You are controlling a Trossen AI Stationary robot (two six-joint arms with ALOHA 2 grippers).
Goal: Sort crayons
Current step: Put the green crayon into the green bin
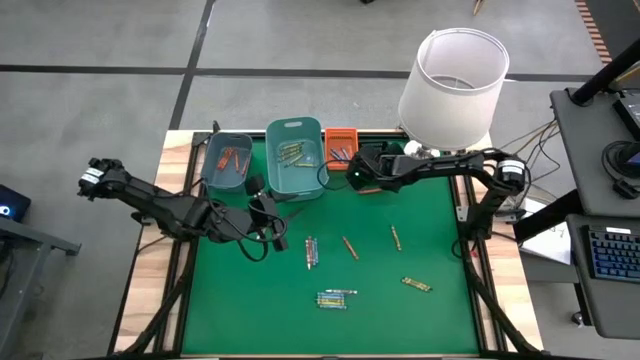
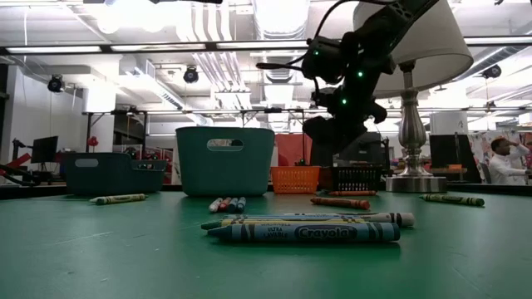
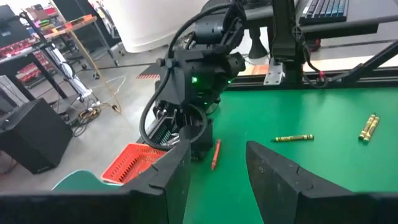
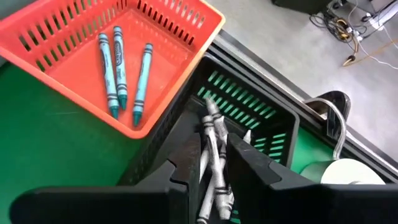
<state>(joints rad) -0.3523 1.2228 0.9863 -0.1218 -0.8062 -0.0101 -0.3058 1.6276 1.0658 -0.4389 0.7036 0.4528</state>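
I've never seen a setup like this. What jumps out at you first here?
Probably the green table with crayons scattered across it, and a big white lamp at its far right corner. The right gripper hangs over a black bin of grey-white crayons, beside an orange bin holding three blue ones.

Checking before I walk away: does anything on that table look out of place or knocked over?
Nothing spilled or tipped. The odd item is a table lamp at the far right corner, close beside the black bin where the right gripper hovers. Loose crayons lie unsorted on the mat.
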